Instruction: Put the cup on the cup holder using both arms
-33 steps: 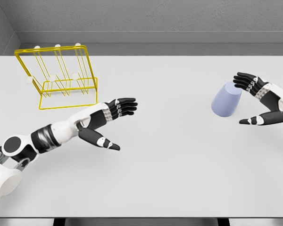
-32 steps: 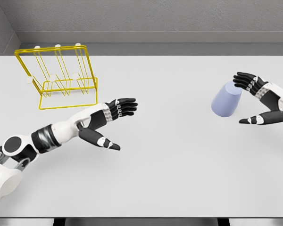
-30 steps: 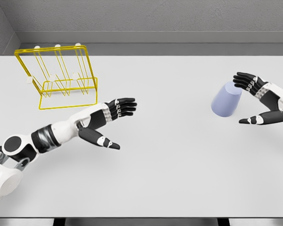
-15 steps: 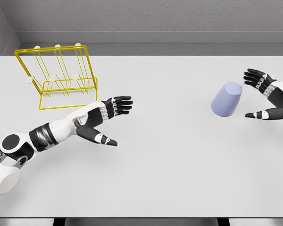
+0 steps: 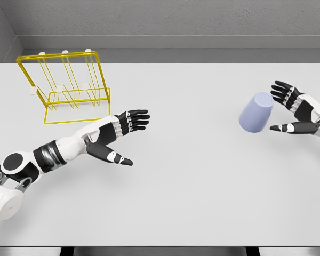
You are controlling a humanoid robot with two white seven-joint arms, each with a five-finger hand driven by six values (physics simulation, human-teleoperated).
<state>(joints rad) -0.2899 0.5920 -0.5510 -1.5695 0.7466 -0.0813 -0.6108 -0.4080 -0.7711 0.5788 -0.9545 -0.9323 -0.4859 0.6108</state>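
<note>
A pale lavender cup (image 5: 256, 112) stands upside down on the white table (image 5: 192, 176) at the right. Just right of it my right hand (image 5: 284, 110) is open, fingers spread above and thumb below, a small gap from the cup. The yellow wire cup holder (image 5: 66, 85) with white-tipped pegs stands at the back left. My left hand (image 5: 126, 137) hovers open over the table in front of the holder, fingers pointing right, holding nothing.
A grey wall runs along the table's far edge. The table's front edge shows at the bottom of the head view.
My right hand drew back to the right from the cup, then came in a little again. My left hand shifted slightly left and back.
</note>
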